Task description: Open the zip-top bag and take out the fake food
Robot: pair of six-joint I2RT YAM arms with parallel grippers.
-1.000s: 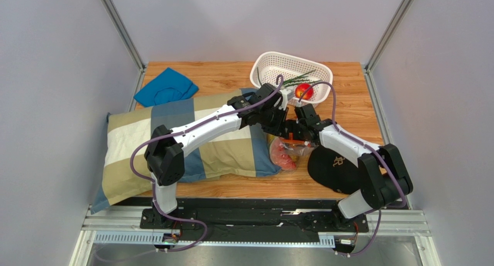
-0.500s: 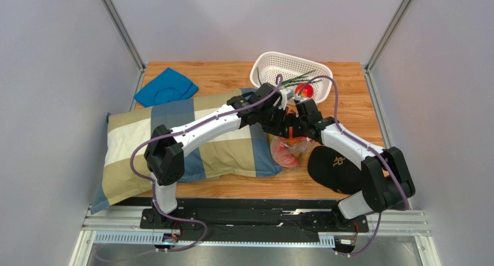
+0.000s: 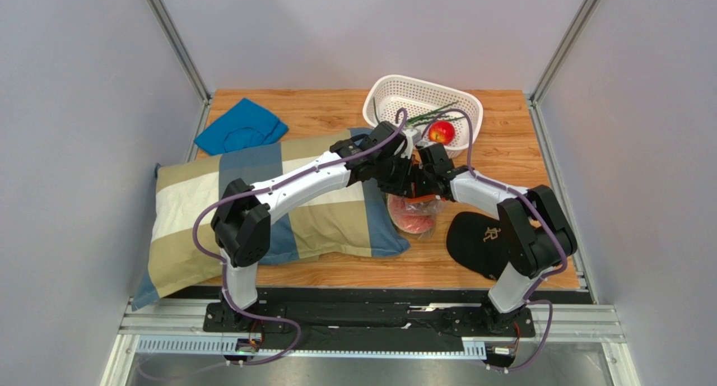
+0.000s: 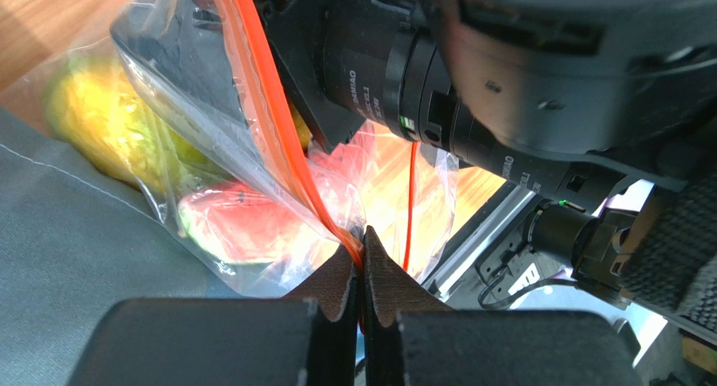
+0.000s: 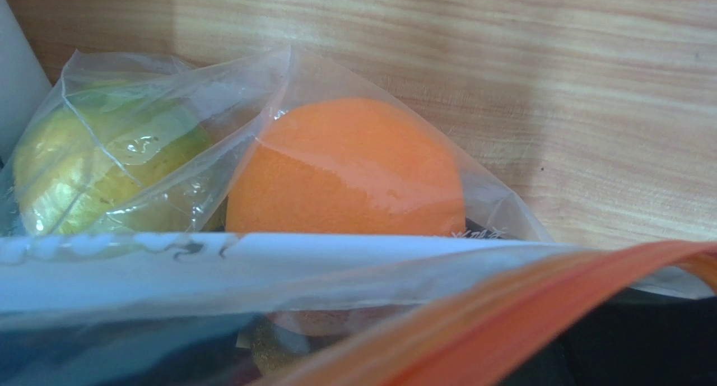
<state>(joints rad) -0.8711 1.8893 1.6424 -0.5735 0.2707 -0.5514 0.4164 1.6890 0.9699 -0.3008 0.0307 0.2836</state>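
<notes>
Two robot arms meet over a single zip-top bag (image 3: 414, 214) on a wooden table (image 3: 513, 134). The bag lies just off the right end of one checked pillow (image 3: 278, 205), between it and one black cap (image 3: 480, 243), on the near side of one white basket (image 3: 421, 99). One blue cloth (image 3: 241, 126) lies at the far left corner, well apart from the bag.

Five pieces of fake food (image 3: 412, 222) can be counted. Three show through the clear film: one orange (image 5: 345, 172), one yellow-green piece (image 5: 92, 163) beside it, and one red piece (image 4: 240, 226). Two lie in the basket: one red apple (image 3: 441, 132) and one green leafy vegetable (image 3: 433, 115).

The left gripper (image 4: 363, 250) is pinched tight on the bag's orange-red zip strip (image 4: 269, 125) at one end of the mouth. Its two pads are pressed together with strip and film caught between them, and the bag spreads away beyond and to the left of the fingertips in the wrist view. The right gripper (image 3: 425, 188) sits at the bag's mouth from the other side, close against the left one. Its jaws are spread wide and clamped on nothing that shows. Its own camera looks over the bag's lip, with the zip strip crossing the lower right corner, at the orange and the yellow-green piece inside, with bare table beyond them.
</notes>
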